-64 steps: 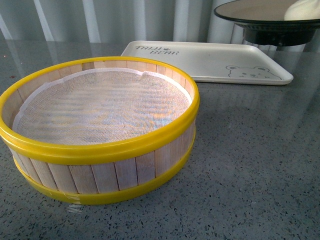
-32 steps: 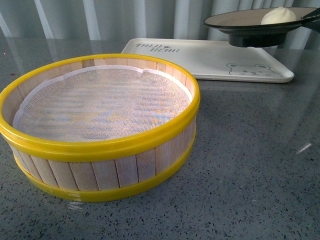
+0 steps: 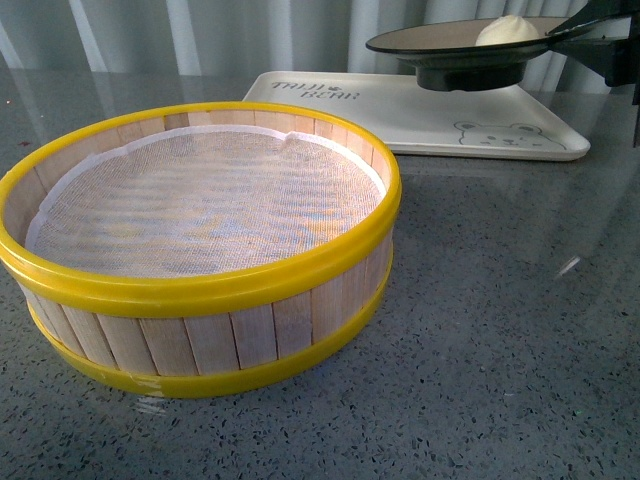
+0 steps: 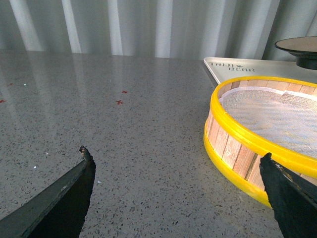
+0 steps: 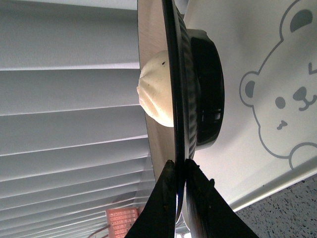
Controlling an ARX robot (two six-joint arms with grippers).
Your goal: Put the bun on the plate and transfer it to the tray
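Front view: plate (image 3: 440, 40) level, bun (image 3: 507, 31) upright, above tray (image 3: 420, 115).

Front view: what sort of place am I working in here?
Probably a staged test bench, not a real kitchen: a bare grey speckled tabletop, plain pleated curtains behind it, and only food-service props laid out, namely the steamer basket, the tray, and the plate carrying the bun.
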